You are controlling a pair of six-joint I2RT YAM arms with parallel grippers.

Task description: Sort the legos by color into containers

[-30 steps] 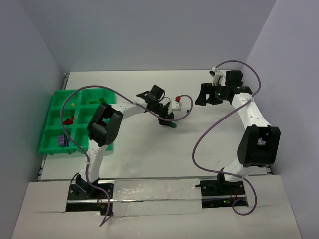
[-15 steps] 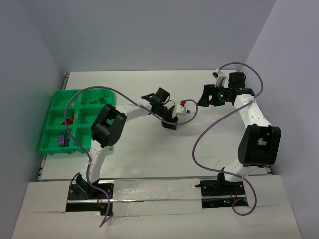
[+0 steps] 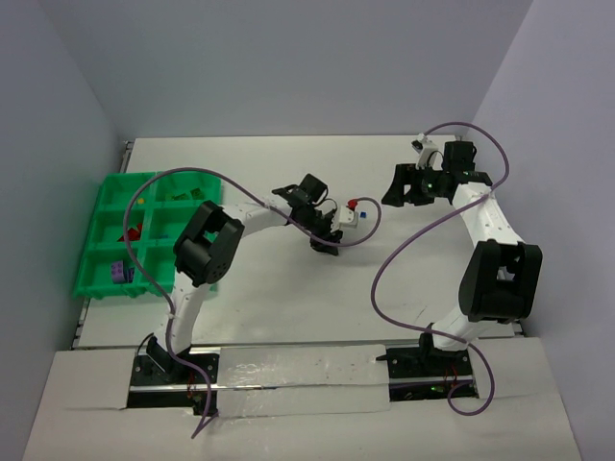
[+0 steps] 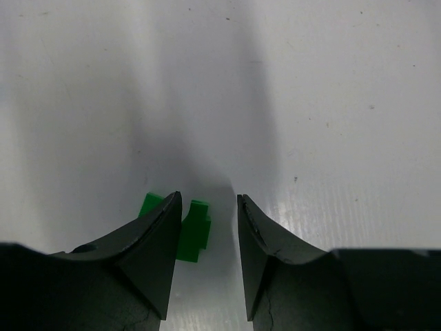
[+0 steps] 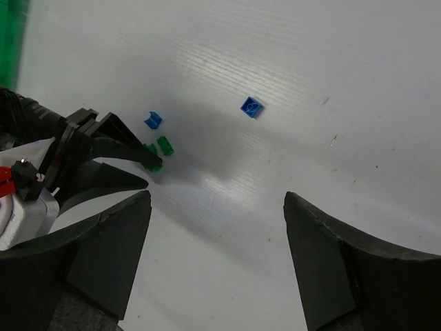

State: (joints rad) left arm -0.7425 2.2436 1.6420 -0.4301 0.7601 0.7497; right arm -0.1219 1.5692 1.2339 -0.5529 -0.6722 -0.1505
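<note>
In the left wrist view, my left gripper [image 4: 208,200] is down at the white table, its jaws open. A small green lego [image 4: 193,231] lies between them, close against the left finger and apart from the right one. A second green lego [image 4: 150,204] peeks out beyond the left finger. From the right wrist I see the two green legos [image 5: 165,145] [image 5: 153,164] at the left gripper's tips, plus two blue legos [image 5: 153,120] [image 5: 252,106] further off. My right gripper [image 5: 217,200] hovers wide open and empty. The green tray of containers [image 3: 101,240] sits at the far left.
The tray holds sorted pieces: red [image 3: 132,230], purple [image 3: 117,272] and green [image 3: 178,197] in separate bins. Purple cables loop over both arms. The left arm's wrist camera block [image 3: 348,213] juts out near the table's middle. Walls enclose the table on three sides.
The left gripper has shifted slightly toward me over the green legos and its jaws have narrowed. The right gripper has swung a little to the right, still open.
</note>
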